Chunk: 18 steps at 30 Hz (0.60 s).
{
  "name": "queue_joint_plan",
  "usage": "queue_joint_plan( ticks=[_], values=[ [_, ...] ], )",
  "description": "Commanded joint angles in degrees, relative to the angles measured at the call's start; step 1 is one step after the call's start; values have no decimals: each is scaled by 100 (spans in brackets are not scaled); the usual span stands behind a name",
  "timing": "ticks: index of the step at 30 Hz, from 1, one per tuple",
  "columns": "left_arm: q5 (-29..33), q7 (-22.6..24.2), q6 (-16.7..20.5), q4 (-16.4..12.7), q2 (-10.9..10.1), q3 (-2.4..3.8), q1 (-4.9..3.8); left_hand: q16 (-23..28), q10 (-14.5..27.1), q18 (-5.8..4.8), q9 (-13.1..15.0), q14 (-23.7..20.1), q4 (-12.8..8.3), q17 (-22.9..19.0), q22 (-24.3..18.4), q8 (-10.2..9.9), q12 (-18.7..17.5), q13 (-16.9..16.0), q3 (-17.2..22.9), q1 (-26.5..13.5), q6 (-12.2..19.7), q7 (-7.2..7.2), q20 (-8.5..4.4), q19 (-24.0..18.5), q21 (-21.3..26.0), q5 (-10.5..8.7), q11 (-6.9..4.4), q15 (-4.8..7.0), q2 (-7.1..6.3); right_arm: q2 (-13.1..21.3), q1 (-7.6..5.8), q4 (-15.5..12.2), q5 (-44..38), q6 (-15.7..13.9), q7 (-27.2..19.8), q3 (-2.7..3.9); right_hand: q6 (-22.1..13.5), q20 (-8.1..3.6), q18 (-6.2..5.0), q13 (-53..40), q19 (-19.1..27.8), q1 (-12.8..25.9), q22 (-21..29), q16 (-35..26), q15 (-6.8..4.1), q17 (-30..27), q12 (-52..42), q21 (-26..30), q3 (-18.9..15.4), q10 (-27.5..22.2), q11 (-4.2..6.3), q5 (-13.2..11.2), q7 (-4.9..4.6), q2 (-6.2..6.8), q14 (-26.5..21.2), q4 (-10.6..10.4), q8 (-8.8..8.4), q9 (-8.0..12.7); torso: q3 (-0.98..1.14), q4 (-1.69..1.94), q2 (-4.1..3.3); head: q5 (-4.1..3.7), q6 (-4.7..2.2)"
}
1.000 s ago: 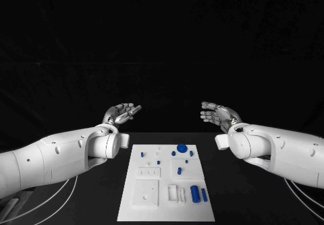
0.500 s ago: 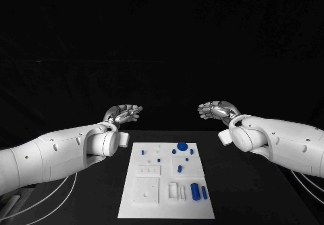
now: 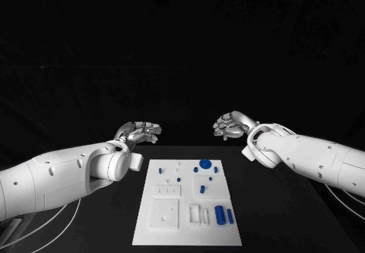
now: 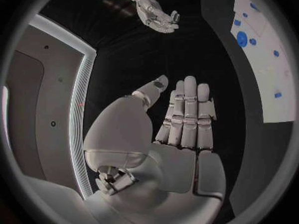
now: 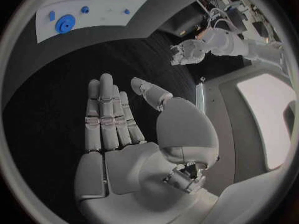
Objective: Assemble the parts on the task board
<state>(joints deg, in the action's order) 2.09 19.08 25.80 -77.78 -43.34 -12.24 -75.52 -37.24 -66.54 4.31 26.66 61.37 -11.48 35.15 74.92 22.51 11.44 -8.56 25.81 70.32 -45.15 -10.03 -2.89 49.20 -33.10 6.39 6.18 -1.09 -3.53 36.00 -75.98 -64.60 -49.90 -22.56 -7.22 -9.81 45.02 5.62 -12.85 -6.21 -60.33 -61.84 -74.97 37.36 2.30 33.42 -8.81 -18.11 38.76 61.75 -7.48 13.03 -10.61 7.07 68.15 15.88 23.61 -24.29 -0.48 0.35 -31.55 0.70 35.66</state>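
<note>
Both hands have drawn closer together since the earlier frames. Your left hand [image 3: 141,131] and right hand [image 3: 230,126] hover empty, fingers extended, beyond the task board [image 3: 188,204]. No assembly begun; next, reach for a blue part [image 3: 205,165].

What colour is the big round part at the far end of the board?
Blue. The round part shows best in the head view.

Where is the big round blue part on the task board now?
In the head view, the round blue part sits at the far end of the task board, right of centre, beside a smaller blue piece.
</note>
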Motion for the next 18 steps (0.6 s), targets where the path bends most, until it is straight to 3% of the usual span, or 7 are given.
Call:
queue_joint_plan(
  ticks=[1, 2, 7, 8, 12, 18],
  values=[
    [-242, -6, -306, -170, -85, 6, -9, -313, -64, 38, -28, 126, -220, 193, 148, -83, -117, -12, 73, -135, -75, 10, -112, 143, -281, 27, -2, 75, -25, -126, 8, 89, -1768, 335, 179, 3, 489, -789, -215, -125, -1735, -277, -171, 2060, -401, 1418, 15, -1702, 45, 543, 256, -37, 118, 149, 1009, 46, -10, -26, 15, 46, -85, -10, -7],
    [-268, -10, -311, -223, -116, 7, -14, -420, -56, 33, -33, 171, -268, 252, 152, -104, -156, -11, 96, -157, -80, 7, -149, 175, -366, 25, 2, 92, -26, -163, 8, 115, -1967, 355, 223, 3, 508, -820, -215, -142, -1624, -260, -160, 2267, -383, 1525, 85, -2026, 99, 562, 254, -30, 119, 150, 855, 39, -67, -26, 20, 56, -102, -13, -12],
    [-321, -9, -314, -483, -238, 33, -35, -862, -64, 3, -39, 197, -449, 472, 144, -197, -333, -22, 228, -292, -105, -3, -291, 230, -780, 15, -12, 128, -53, -330, 16, 223, -2847, 391, 484, 6, 595, -922, -215, -193, -1616, -285, -163, 2484, -401, 1530, 140, -2502, 120, 668, 265, -122, 150, 186, 847, 59, -99, -57, 32, 123, -214, -58, -65],
    [-333, -9, -327, -530, -254, 35, -48, -925, -67, 11, -37, 227, -459, 495, 145, -207, -352, -25, 242, -300, -106, -4, -304, 254, -838, 15, -16, 137, -54, -371, 21, 256, -3044, 399, 547, 6, 617, -941, -215, -201, -1616, -292, -160, 2509, -404, 1514, 151, -2574, 128, 684, 268, -140, 160, 193, 848, 60, -101, -63, 35, 150, -241, -74, -75],
    [-344, -5, -327, -701, -335, 41, -97, -1109, -91, 45, -29, 292, -473, 560, 143, -232, -405, -39, 273, -328, -116, -4, -334, 316, -1020, 11, -35, 161, -63, -541, 68, 419, -3434, 448, 681, 8, 671, -983, -215, -221, -1620, -315, -154, 2565, -412, 1463, 180, -2732, 163, 724, 276, -236, 187, 225, 847, 56, -110, -72, 44, 199, -301, -63, -57],
    [-409, 18, -348, -896, -430, 50, -209, -1162, -111, 55, -23, 289, -474, 573, 139, -238, -423, -47, 286, -344, -127, -2, -338, 314, -1080, 8, -40, 165, -67, -699, 147, 591, -3917, 501, 799, 11, 683, -996, -215, -223, -1611, -324, -148, 2598, -408, 1431, 212, -2802, 190, 723, 272, -280, 194, 237, 845, 54, -127, -71, 49, 274, -457, -107, -117]
  ],
)
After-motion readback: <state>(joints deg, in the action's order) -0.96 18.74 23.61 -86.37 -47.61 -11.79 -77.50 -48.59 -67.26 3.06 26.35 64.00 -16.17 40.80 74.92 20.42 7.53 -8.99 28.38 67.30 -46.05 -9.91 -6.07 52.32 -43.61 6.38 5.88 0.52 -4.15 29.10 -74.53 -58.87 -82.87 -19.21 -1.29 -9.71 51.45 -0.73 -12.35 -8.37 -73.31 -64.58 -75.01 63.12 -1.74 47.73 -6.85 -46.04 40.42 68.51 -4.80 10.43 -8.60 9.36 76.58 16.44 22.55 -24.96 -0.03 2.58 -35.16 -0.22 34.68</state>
